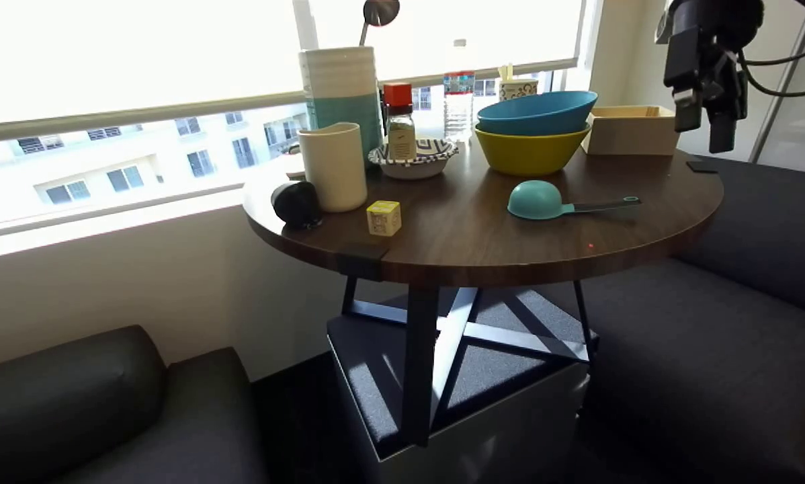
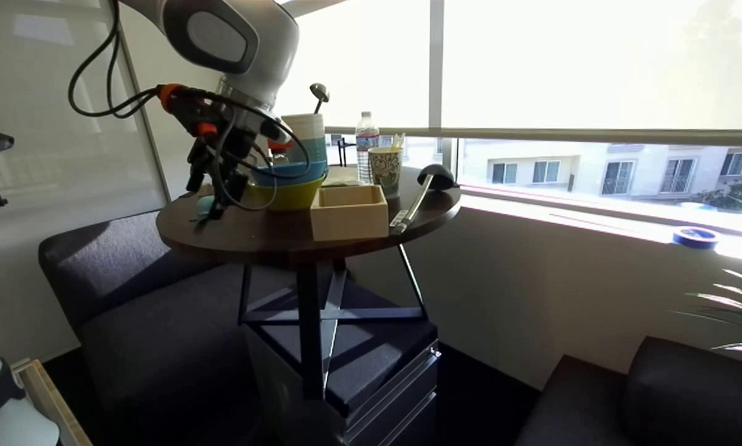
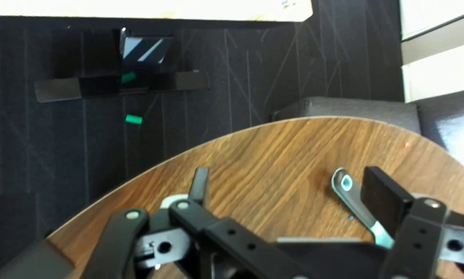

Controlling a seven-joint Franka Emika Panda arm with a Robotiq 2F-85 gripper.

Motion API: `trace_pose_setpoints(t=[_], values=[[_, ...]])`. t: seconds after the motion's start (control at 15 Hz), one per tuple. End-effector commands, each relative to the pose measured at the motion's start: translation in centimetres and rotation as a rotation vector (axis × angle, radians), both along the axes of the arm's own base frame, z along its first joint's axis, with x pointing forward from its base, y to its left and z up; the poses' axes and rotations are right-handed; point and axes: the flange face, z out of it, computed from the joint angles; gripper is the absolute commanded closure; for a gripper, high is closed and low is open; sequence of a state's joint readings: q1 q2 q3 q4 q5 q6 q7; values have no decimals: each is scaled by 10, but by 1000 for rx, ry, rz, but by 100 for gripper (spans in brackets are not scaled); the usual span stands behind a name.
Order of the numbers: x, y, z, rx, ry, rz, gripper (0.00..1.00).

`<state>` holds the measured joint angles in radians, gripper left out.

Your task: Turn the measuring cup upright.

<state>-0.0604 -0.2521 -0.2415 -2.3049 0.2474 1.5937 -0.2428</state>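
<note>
Wrist view shows the claw (image 3: 293,188) wide, its two black fingers (image 3: 387,197) far apart. Part of the measuring cup (image 3: 356,205) shows by one finger: a thin, straight handle, gray in the middle and blue-green at the sides, with a round hole at the tip. Under it, the tabletop (image 3: 263,166) is streaky brown wood with a curved edge, and dark floor (image 3: 255,85) lies past that.

In an exterior view, the measuring cup (image 1: 535,200) sits upside down near the edge, its smooth round bottom up like a little dome. Brown wood lies between it and the edge, and more lies between it and a toy block (image 1: 384,219) with a yellow top and printed sides. Behind it, a yellow bowl (image 1: 527,153) has a blue bowl (image 1: 537,114) tipped inside. A box (image 1: 631,134) of pale wood with straight sides stands near the bowls. The claw hangs above the tabletop, apart from the measuring cup.

In an exterior view, a ladle (image 2: 419,202) lies just beside the box, close to the edge, with a dark round scoop and a long, thin handle.
</note>
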Motion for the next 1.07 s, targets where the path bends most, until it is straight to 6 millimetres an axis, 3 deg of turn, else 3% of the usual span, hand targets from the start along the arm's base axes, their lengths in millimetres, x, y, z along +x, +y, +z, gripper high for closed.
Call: trace_pose_setpoints(t=[0.0,0.6,1.0], values=[[-3,4,-11,175,74,21,0],[-3,25,-28,337,-4,-57,0],[0,37,-44,314,-76,-113,0]])
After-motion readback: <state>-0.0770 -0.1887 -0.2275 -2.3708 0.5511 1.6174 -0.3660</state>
